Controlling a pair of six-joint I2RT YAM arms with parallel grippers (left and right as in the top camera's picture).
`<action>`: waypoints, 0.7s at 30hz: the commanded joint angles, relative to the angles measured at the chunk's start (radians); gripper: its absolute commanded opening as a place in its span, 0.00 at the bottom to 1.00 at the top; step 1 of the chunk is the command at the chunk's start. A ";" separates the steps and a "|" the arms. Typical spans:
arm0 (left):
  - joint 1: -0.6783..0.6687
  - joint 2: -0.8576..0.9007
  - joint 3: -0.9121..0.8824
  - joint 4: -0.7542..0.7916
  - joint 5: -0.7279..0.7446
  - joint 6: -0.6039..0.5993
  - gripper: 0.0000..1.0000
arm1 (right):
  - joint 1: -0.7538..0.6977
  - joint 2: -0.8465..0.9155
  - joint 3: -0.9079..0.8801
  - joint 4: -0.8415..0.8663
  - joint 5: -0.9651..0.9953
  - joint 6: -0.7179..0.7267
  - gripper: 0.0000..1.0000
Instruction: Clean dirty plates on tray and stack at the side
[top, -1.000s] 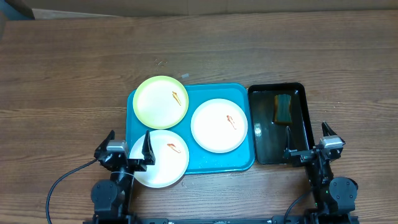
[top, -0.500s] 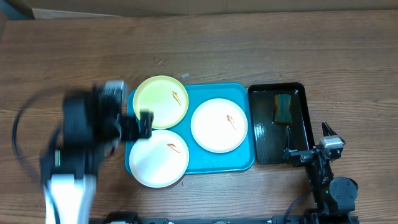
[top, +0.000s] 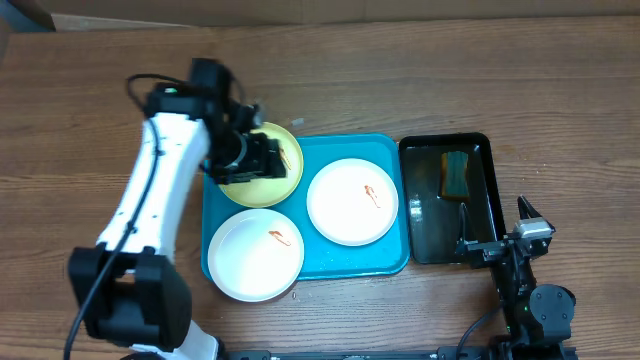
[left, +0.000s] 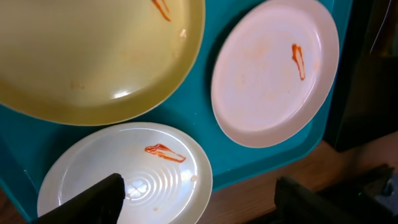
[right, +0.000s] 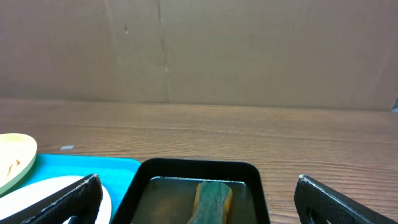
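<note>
Shows left gripper (top: 258, 157), jaws spread, directly above yellow-green plate (left: 93, 56) at tray (top: 385, 150)'s far-left corner; right gripper (right: 197, 183) likewise spread, well apart.

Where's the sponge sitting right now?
In the overhead view, the sponge lies in the far half of the black tub, right of the turquoise tray, ahead of the right gripper.

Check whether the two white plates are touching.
Apart. Left wrist view shows bare turquoise tray between the left white plate and the right white plate.
</note>
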 joint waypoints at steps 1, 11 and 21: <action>-0.093 -0.002 -0.008 0.014 -0.137 -0.087 0.87 | -0.005 -0.008 -0.011 0.003 0.006 0.004 1.00; -0.208 -0.002 -0.009 0.100 -0.225 -0.130 1.00 | -0.005 -0.008 -0.011 0.003 0.006 0.004 1.00; -0.208 -0.002 -0.009 0.151 -0.225 -0.167 1.00 | -0.005 -0.008 -0.011 0.003 0.006 0.004 1.00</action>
